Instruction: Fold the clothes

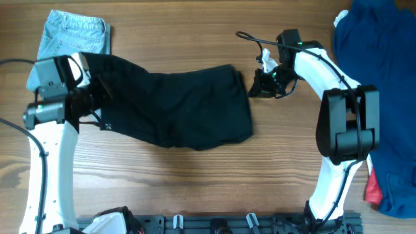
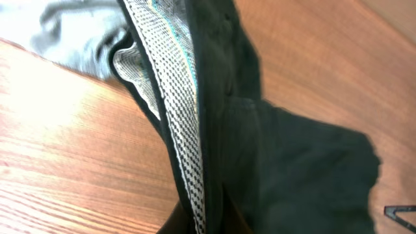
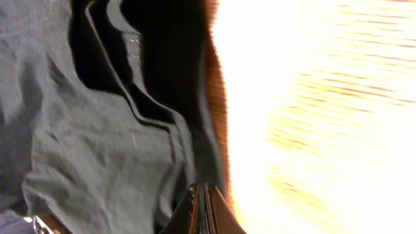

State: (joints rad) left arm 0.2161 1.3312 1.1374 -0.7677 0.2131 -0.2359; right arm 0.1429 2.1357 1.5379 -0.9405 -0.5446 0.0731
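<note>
The black shorts (image 1: 182, 104) lie spread across the middle of the wooden table. My left gripper (image 1: 96, 95) is shut on their waistband at the left end. In the left wrist view the checkered pale lining (image 2: 172, 97) runs down between the jaws of this gripper (image 2: 205, 224). My right gripper (image 1: 255, 83) sits at the shorts' right edge. Seen from the right wrist, its fingers (image 3: 203, 198) are pressed together where the dark hem (image 3: 195, 149) reaches their tips, so they pinch that edge.
Folded light-blue denim shorts (image 1: 75, 36) lie at the back left, touching the black shorts' waistband. A large blue garment (image 1: 383, 97) covers the right edge of the table, with something red (image 1: 372, 188) beneath it. The arm bases line the front edge.
</note>
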